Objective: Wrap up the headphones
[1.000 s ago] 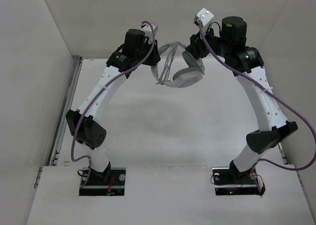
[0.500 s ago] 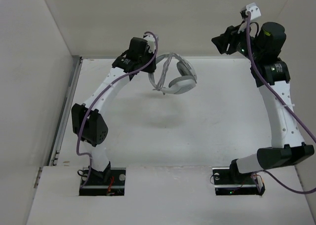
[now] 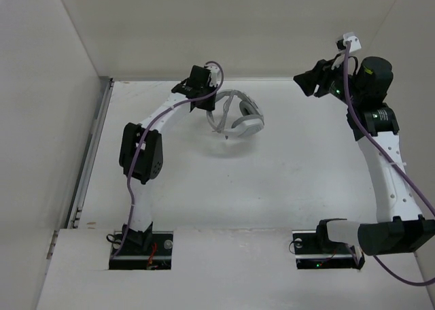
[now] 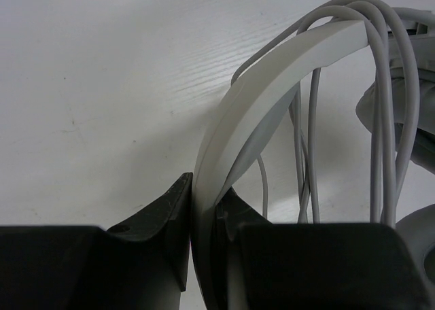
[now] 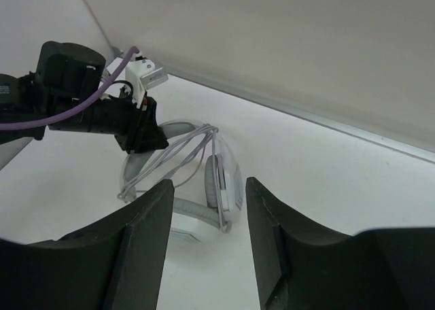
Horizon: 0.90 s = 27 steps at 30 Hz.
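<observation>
Overhead view: the headphones (image 3: pixel 239 116) sit in the upper centre of the frame, near the far edge of the desk (image 3: pixel 272 181), just right of the left end effector (image 3: pixel 209 103). Left wrist view: the left end effector is clenched on the headband (image 4: pixel 272 72), with the flat white band pinched edge-on between the two dark fingers (image 4: pixel 166 208) at the lower centre of the frame. Several turns of the thin grey cable (image 4: pixel 380 119) pass over the top of the headband at the upper right and hang down beside it. One padded earcup (image 3: pixel 248 125) faces the lower right in the overhead view. Whether the earcups touch the desk cannot be told. The right end effector (image 3: pixel 309 79) is released, its fingers about half open in the right wrist view. It is held high at the upper right of the overhead frame, well apart from the headphones and pointing toward them.
</observation>
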### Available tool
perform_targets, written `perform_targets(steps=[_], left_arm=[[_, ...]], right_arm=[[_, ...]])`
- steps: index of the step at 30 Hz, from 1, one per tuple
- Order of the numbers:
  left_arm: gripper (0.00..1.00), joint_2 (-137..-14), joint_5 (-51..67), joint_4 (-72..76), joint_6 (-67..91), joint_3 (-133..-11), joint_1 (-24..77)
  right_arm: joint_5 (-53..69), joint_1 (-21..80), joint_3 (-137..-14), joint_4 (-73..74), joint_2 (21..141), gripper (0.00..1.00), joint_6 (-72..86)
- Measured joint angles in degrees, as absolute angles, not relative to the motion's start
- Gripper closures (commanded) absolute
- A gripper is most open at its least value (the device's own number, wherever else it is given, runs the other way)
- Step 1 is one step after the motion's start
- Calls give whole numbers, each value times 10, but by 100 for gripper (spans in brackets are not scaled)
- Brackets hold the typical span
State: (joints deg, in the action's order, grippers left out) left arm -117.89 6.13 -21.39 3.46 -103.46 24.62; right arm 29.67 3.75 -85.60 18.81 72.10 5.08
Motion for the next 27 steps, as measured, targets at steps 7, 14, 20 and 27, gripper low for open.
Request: perform_targets(steps=[7,14,20,27], left_arm=[[96,-1241,65,-187,35,-1035,232],[89,-1295,80,-183,40,-1040,211],[78,-1301,88,-179,43,-1044,201],[49,-1301,93,-173,52,-1050,197]], right_arm=[[303,17,-834,186,709,46,59],[309,4,-822,186,709,46,60],[313,1,-808,188,709,46,60],[314,-4,-807,188,710,46,60]])
